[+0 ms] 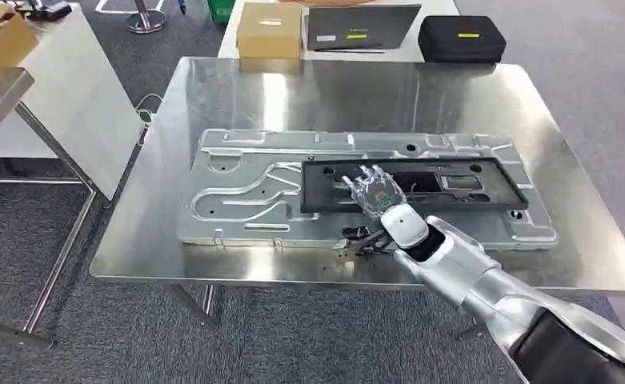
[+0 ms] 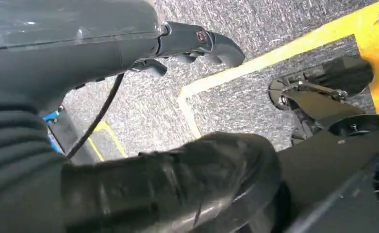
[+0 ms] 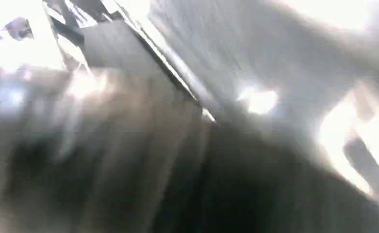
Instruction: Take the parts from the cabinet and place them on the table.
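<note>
Tabletop (image 1: 213, 88): black part (image 1: 453, 188) under right hand (image 1: 377, 192).

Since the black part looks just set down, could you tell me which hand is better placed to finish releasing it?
The right hand: it is over the black part on the silver panel. The left hand hangs above the floor.

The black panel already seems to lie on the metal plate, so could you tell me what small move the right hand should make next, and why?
Probably lift the right hand straight up and draw it back. The black panel lies flat on the metal plate on the table, so it looks placed, and the fingers are spread over its near edge. Whether they touch it I cannot tell, so rise slowly.
</note>
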You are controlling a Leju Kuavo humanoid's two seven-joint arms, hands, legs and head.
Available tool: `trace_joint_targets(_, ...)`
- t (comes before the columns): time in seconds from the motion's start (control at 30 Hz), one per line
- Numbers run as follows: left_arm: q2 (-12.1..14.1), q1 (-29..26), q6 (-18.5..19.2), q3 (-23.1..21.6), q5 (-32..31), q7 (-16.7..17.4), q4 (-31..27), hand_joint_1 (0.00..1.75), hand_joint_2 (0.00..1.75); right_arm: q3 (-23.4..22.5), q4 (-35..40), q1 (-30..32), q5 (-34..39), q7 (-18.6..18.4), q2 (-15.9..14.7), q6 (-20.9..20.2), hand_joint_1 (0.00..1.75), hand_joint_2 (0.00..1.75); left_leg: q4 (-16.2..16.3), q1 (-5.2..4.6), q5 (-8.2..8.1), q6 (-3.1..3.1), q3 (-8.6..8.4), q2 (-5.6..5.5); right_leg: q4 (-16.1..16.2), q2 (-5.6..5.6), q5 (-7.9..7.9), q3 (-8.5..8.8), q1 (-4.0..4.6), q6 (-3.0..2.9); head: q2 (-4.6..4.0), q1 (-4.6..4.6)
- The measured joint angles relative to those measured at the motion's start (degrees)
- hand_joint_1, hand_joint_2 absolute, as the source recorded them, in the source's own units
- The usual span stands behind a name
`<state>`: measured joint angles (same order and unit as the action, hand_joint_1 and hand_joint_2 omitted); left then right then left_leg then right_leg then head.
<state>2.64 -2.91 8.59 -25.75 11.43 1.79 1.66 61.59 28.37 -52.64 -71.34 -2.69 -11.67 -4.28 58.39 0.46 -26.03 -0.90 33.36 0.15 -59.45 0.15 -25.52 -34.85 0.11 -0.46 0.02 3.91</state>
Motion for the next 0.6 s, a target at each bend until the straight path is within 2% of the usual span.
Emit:
trace_joint_targets(0.03, 0.0, 0.0, 0.0, 0.0, 0.0, 0.0, 0.0, 0.0, 0.0, 0.0, 0.0, 0.0, 0.0, 0.0, 0.0, 0.0, 0.0, 0.0, -0.3, 0.09, 0.15, 0.28, -0.1, 0.03, 0.0, 0.01, 0.02, -0.02, 0.09, -0.14, -0.02, -0.02)
trace_joint_targets(0.07, 0.0, 0.0, 0.0, 0.0, 0.0, 0.0, 0.0, 0.0, 0.0, 0.0, 0.0, 0.0, 0.0, 0.0, 0.0, 0.0, 0.0, 0.0, -0.3, -0.16, 0.06, 0.71, -0.19, 0.02, 0.8, -0.02, 0.39, 0.27, -0.35, -0.68, 0.0, 0.0)
trace_joint_targets(0.1, 0.1, 0.0, 0.0, 0.0, 0.0, 0.0, 0.0, 0.0, 0.0, 0.0, 0.0, 0.0, 0.0, 0.0, 0.0, 0.0, 0.0, 0.0, 0.6, 0.1, -0.77, 0.86, 0.16, -0.03, 1.4, -0.22, 0.71, 0.69, -0.6, -0.94, -0.02, -0.02)
trace_joint_targets(0.13, 0.1, 0.0, 0.0, 0.0, 0.0, 0.0, 0.0, 0.0, 0.0, 0.0, 0.0, -0.1, 0.0, 0.0, 0.0, 0.0, 0.0, 0.0, 3.0, 0.09, -2.52, 0.97, 1.22, -0.07, 1.5, -0.27, 0.87, 0.76, -0.69, -1.32, -0.02, 0.09)
trace_joint_targets(0.2, 0.1, 0.0, 0.0, 0.0, 0.1, 0.0, 0.0, 0.0, 0.0, 0.0, 0.0, 0.0, -0.1, -0.3, 0.0, 0.0, 0.0, 0.0, 11.8, 0.31, -6.76, 1.35, 5.34, -0.06, 1.5, -0.31, 0.85, 0.64, -0.61, -1.37, 0.0, 0.09)
trace_joint_targets(0.23, 0.0, -0.1, 0.0, 0.0, 0.1, 0.0, 0.0, 0.0, 0.0, 0.0, 0.0, 0.0, -0.2, -0.3, 0.0, 0.0, 0.0, 0.0, 16.0, 0.38, -8.11, 1.54, 7.35, -0.06, 1.4, -0.29, 0.84, 0.58, -0.57, -1.39, -0.02, 0.04)
trace_joint_targets(0.27, 0.0, -0.1, 0.0, 0.0, 0.1, 0.0, 0.0, 0.0, 0.0, 0.0, 0.0, 0.1, -0.4, -0.4, 0.0, 0.0, 0.0, 0.0, 17.7, 0.41, -8.02, 1.68, 8.32, -0.06, 1.4, -0.25, 0.83, 0.56, -0.55, -1.39, -0.02, 0.07)
trace_joint_targets(0.3, 0.0, -0.1, 0.0, 0.0, 0.2, 0.1, 0.0, 0.0, 0.0, 0.0, 0.0, 0.2, -0.5, -0.6, 0.0, 0.0, 0.0, 0.0, 16.4, 0.46, -6.53, 1.73, 7.88, -0.05, 1.3, -0.21, 0.77, 0.57, -0.56, -1.38, -0.02, 0.07)
trace_joint_targets(0.33, 0.0, -0.1, -0.1, 0.0, 0.2, 0.1, 0.0, 0.0, 0.0, 0.0, 0.1, 0.2, -0.7, -0.8, 0.0, 0.0, 0.0, 0.0, 12.9, 0.56, -4.23, 1.73, 6.25, -0.04, 1.1, -0.15, 0.7, 0.58, -0.59, -1.32, -0.02, 0.07)
trace_joint_targets(0.4, 0.1, 0.0, -0.2, 0.0, 0.4, 0.1, 0.0, 0.0, 0.0, -0.1, 0.5, 0.2, -1.0, -1.4, 0.0, 0.1, 0.0, 0.0, 2.3, 0.74, 0.71, 1.58, 1.14, -0.02, 0.6, -0.01, 0.32, 0.56, -0.64, -0.87, -0.02, 0.07)
trace_joint_targets(0.43, 0.1, 0.0, -0.3, 0.0, 0.6, 0.2, 0.0, 0.0, 0.0, -0.3, 0.6, 0.2, -1.2, -1.7, 0.0, 0.2, 0.0, 0.0, 0.6, 0.61, -0.45, 1.45, 0.19, -0.09, 0.5, 0.01, 0.2, 0.29, -0.43, -0.59, -0.02, 0.04)
trace_joint_targets(0.57, 0.0, -0.2, -0.4, -0.3, 1.2, 0.2, 0.0, 0.0, 0.0, -1.0, 1.6, 0.2, -1.7, -2.2, 0.0, 0.4, 0.0, 0.0, 0.2, 0.08, 0.31, 0.37, 0.63, -0.18, 0.5, 0.18, 0.59, -0.15, -0.49, 0.53, -0.02, 0.04)
trace_joint_targets(0.6, 0.0, -0.2, -0.5, -0.3, 1.2, 0.3, 0.0, 0.0, 0.0, -1.2, 1.9, 0.2, -1.9, -2.4, -0.1, 0.5, 0.0, 0.0, -0.4, 0.29, 0.69, -0.2, 0.37, -0.09, 0.2, 0.22, 0.17, -0.28, -0.56, 0.87, 0.0, 0.02)
